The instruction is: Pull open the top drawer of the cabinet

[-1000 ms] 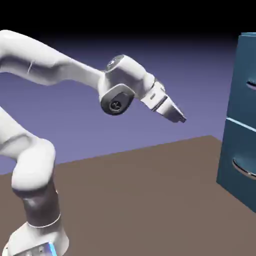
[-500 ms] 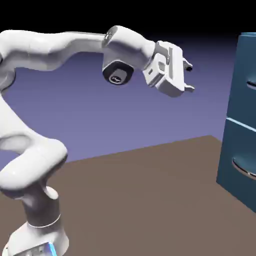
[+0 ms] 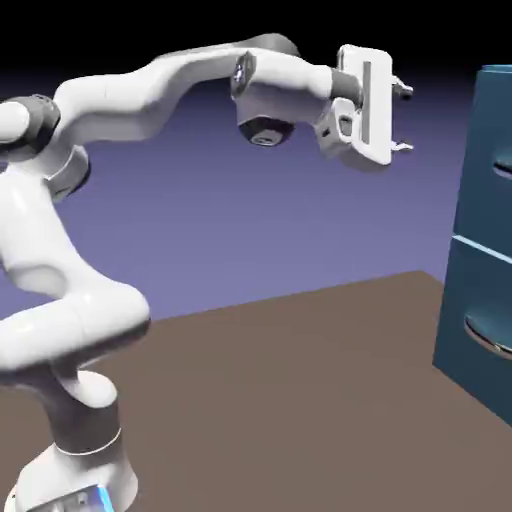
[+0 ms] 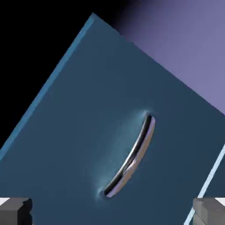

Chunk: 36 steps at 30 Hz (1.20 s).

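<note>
The teal-blue cabinet (image 3: 487, 240) stands at the exterior view's right edge, cut off by the frame. Its top drawer (image 3: 492, 160) is flush with the cabinet front, with only the tip of its silvery handle (image 3: 503, 170) showing. My gripper (image 3: 403, 118) hangs open in the air left of the top drawer, fingers pointing at it, a clear gap away. The hand view shows the top drawer front (image 4: 96, 118) rolled diagonally, with its curved silver handle (image 4: 131, 157) near the middle. Both grey fingertips (image 4: 16, 209) sit far apart at the bottom corners, nothing between them.
The lower drawer (image 3: 478, 330) with its own curved handle (image 3: 488, 338) sits under the top one. The brown table (image 3: 300, 400) stretches between the robot base and the cabinet. A pale seam (image 4: 210, 181) crosses the hand view's lower right.
The arm has lifted and swung to the right toward the cabinet. The wrist has turned from pointing down to pointing level at the top drawer, with the fingers now spread.
</note>
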### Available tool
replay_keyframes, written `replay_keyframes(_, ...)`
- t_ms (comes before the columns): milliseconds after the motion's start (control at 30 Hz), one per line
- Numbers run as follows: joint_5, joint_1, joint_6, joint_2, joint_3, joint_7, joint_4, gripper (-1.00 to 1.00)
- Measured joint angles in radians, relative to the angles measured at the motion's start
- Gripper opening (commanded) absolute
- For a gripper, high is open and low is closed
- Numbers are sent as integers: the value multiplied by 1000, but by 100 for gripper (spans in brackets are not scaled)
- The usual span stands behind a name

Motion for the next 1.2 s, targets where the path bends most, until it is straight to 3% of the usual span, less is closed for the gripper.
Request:
replay_keyframes(667, 870, -683, -200, -149, 490, -3, 340, 0)
replay_keyframes(933, 880, -852, -137, -203, 574, 70, 560, 0)
replay_keyframes(967, 880, -856, -135, -205, 576, 72, 566, -100)
replay_keyframes(1200, 884, -723, -193, -168, 509, 15, 385, -100)
